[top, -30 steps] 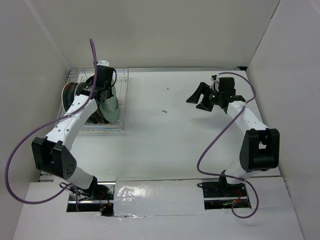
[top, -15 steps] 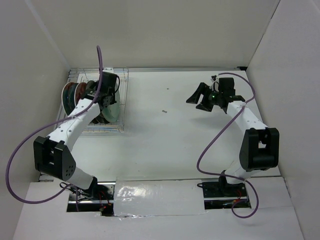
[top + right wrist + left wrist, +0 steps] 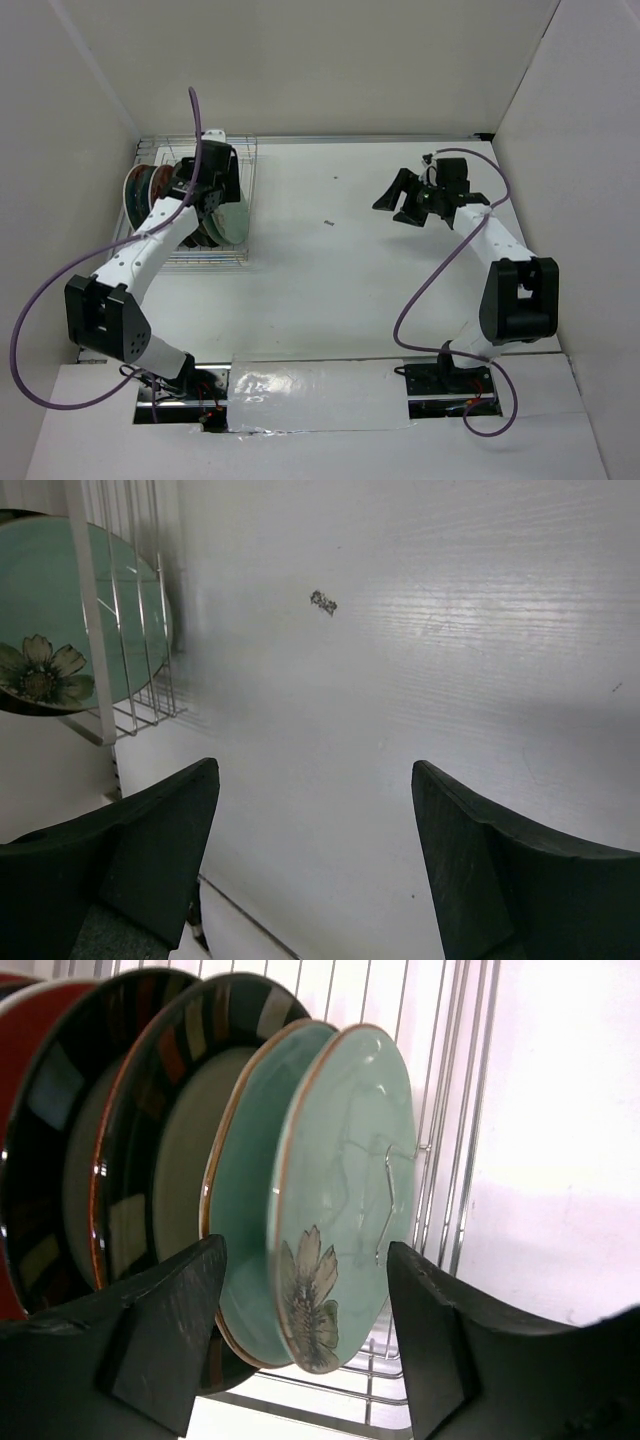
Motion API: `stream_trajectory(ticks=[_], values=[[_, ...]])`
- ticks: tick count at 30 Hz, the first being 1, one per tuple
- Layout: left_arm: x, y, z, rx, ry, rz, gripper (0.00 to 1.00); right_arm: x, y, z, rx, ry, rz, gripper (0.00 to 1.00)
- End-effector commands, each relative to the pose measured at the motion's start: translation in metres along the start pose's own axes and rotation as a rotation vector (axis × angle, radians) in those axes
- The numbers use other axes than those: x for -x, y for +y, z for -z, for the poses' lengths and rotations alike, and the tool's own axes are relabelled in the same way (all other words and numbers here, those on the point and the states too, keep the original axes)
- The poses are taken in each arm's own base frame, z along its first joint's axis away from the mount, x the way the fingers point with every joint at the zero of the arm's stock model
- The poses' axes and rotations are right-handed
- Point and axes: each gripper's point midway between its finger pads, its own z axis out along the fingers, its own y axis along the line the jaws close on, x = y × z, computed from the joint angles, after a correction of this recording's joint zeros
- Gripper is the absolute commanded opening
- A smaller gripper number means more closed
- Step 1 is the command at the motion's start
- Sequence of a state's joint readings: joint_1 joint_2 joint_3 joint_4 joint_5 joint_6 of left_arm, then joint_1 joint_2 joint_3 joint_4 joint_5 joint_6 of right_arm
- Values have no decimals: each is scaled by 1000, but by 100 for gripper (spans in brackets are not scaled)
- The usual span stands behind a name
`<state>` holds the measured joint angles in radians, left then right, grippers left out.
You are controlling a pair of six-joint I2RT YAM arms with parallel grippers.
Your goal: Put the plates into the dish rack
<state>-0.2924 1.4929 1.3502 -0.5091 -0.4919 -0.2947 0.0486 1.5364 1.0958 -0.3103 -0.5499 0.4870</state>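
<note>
Evidently glazed ceramic: mint flower plate (image 3: 345, 1190) stiff, slick, chip-prone; pinch rim. Left gripper (image 3: 305, 1260) spread wide, holding nothing, facing dish rack (image 3: 452, 1110); right gripper (image 3: 315, 775) spread, empty.

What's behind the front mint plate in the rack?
A second mint plate, then two dark-rimmed cream plates, and the edge of a red plate farther left. The left gripper's fingers cover their lower edges; beyond the red one are dark green plates.

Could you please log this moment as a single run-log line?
left gripper open | mint flower plate upright in dish rack, unheld | right gripper open, empty, over table
</note>
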Motion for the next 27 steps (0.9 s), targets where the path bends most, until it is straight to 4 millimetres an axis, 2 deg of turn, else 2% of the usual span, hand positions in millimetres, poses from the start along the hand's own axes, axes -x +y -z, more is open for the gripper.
stream_trajectory(ticks=[1,3,4,5,7,10,11,12,13,15,16,17,18,19,20,22,23,24,25,26,27], values=[[44,3,28,-38,-127,80,78,9,15,18,0,-55,63,85],[51,-1,38,-82,-148,101,81,8,11,22,-31,-59,55,84],[56,-5,44,-106,-164,103,83,13,14,28,-40,-84,75,84],[61,-6,55,-138,-183,112,89,12,13,31,-55,-83,71,85],[69,-11,68,-182,-211,119,94,15,16,41,-67,-112,89,85],[67,-10,90,-245,-226,122,99,19,20,58,-99,-154,117,88],[65,-9,96,-259,-234,124,99,20,19,63,-115,-168,129,92],[57,-9,96,-267,-222,119,99,20,21,68,-120,-178,132,99],[55,-5,108,-282,-238,124,99,16,25,77,-113,-191,139,99],[38,0,111,-277,-211,123,99,14,24,86,-133,-218,144,99],[32,3,113,-275,-204,120,99,7,21,89,-138,-210,139,99],[29,7,123,-287,-214,124,99,7,25,98,-133,-240,152,99],[14,10,122,-281,-184,122,99,2,23,102,-146,-237,147,99],[11,15,132,-287,-200,139,99,-2,26,107,-141,-253,159,99],[3,14,127,-283,-180,141,99,-8,24,110,-146,-246,165,99],[-19,18,135,-303,-159,164,99,-14,23,122,-162,-263,167,99],[-29,21,136,-301,-150,161,99,-20,18,119,-173,-244,157,99],[-33,22,147,-327,-174,179,99,-21,23,128,-163,-264,176,99],[-52,24,141,-319,-147,169,99,-27,19,131,-179,-260,171,99],[-58,25,142,-322,-145,196,99,-32,17,133,-181,-256,169,99],[-68,25,144,-330,-129,203,99,-32,21,143,-181,-292,180,99]])
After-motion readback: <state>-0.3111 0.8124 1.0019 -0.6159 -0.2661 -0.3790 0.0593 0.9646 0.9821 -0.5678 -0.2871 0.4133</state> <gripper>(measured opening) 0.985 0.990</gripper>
